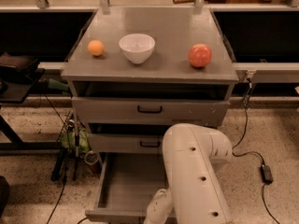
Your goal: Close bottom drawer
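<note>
A grey cabinet (79, 78) with three drawers fills the middle of the camera view, standing on a speckled floor (32, 125). Its flat top serves as a counter (173, 31).

In front of it at the lower right, the robot's bulky white arm (196, 171) covers the right part of the lower drawers. A slimmer white link (158, 210) bends down from it and leaves the picture at the bottom edge. The gripper lies beyond that edge, low and just in front of the cabinet, so whether it is released or clenched cannot be told.

The bottom drawer (126, 185) is pulled far out towards the camera. Its shallow grey inside is open to view, and its front panel (114, 215) sits at the lower edge of the picture, just beside the slim link. Whether the link touches the panel cannot be told.

Above it, the top drawer (191, 111), the widest, has a black handle (149, 109) and stands slightly out. The middle drawer (114, 143), with a smaller black handle (149, 144), is partly hidden by the arm.

On the counter a white bowl (137, 47) stands upright left of centre. A red round fruit (200, 55) sits well to its right, and a small orange (96, 47) sits near its left.

A black power brick (266, 173) lies on the floor to the right, on a cable.
</note>
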